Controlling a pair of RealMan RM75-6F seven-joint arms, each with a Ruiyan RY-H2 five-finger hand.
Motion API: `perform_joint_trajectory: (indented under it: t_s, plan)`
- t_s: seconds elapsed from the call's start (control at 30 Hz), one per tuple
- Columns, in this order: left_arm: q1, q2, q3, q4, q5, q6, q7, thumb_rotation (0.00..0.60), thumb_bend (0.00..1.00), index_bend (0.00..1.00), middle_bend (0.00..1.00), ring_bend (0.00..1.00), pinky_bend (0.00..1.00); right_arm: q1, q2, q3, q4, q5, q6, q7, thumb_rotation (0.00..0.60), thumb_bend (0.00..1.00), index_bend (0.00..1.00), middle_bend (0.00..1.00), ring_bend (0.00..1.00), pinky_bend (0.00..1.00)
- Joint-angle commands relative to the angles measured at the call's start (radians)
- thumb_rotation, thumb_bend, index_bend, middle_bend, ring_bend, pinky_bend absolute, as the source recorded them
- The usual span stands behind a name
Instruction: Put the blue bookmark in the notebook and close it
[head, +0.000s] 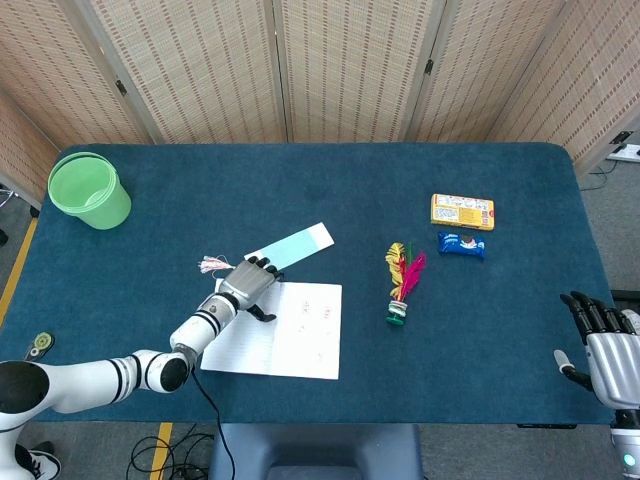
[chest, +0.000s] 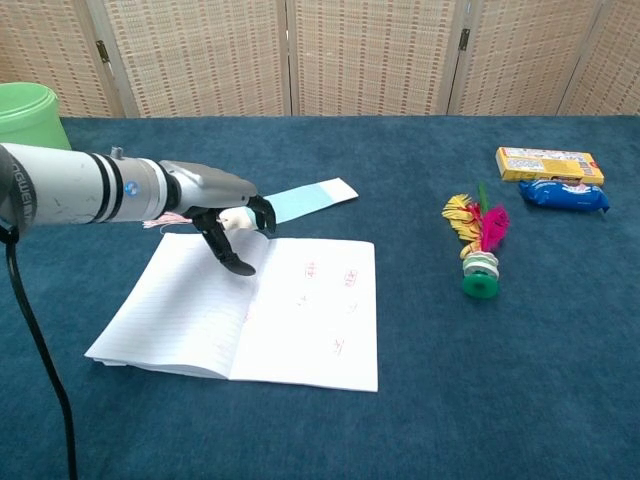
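The blue bookmark lies flat on the table, just beyond the top left corner of the open notebook, with its pink tassel trailing to the left. From the head view we see our left hand over the upper left of the notebook, fingers curled loosely and pointing toward the near end of the bookmark; we cannot tell from here whether they touch it. Our right hand sits at the lower right edge of the frame, off the table, fingers apart and holding nothing. A green bucket stands at the far left corner of the table; its inside shows only green. Right of the notebook lies a feather shuttlecock, and beyond it a yellow box with a blue snack packet just beside it. The table is covered in dark blue cloth, woven folding screens stand behind it, and a small tape dispenser lies on the table at its left edge.

From the chest view we see the left hand raised above the left page of the notebook, fingers bent downward, narrow, gripping nothing we can make out. The bookmark lies behind it on the cloth. The right hand does not appear here; the shuttlecock, box and packet do
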Motion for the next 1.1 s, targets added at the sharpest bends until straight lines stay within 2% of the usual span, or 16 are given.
perform_joint_trajectory:
  t_s: [0.03,0.53,0.8,1.0,1.07,1.1]
  plan:
    - [-0.024,0.017,0.023,-0.015,-0.048,-0.011,0.001,0.282,0.23,0.23,0.22,0.11,0.16,-0.001,0.000,0.000,0.001,0.000,0.001,0.001,0.600,0.21,0.14,0.13,0.17,0.22]
    - [-0.042,0.051,0.079,-0.114,0.017,-0.009,-0.047,0.271,0.23,0.24,0.24,0.11,0.16,0.001,-0.004,0.002,0.004,0.003,-0.006,0.000,0.600,0.21,0.14,0.13,0.17,0.22]
    - [-0.044,0.104,0.108,-0.185,0.024,0.014,-0.059,0.269,0.23,0.24,0.25,0.11,0.16,-0.002,-0.004,0.002,0.004,0.003,-0.002,0.002,0.600,0.21,0.14,0.13,0.17,0.22]
    - [-0.026,0.137,0.095,-0.212,0.035,0.051,-0.108,0.274,0.23,0.23,0.25,0.11,0.16,-0.002,-0.003,0.002,0.005,-0.004,0.001,0.006,0.600,0.21,0.14,0.13,0.17,0.22]
    - [-0.007,0.133,0.074,-0.209,0.060,0.097,-0.133,0.346,0.23,0.22,0.25,0.11,0.16,-0.002,-0.003,0.002,0.006,-0.006,0.002,0.008,0.600,0.21,0.14,0.13,0.17,0.22]
    - [0.004,0.124,0.065,-0.200,0.078,0.128,-0.141,0.450,0.23,0.22,0.25,0.11,0.16,-0.002,-0.003,0.002,0.006,-0.007,0.002,0.008,0.600,0.21,0.14,0.13,0.17,0.22]
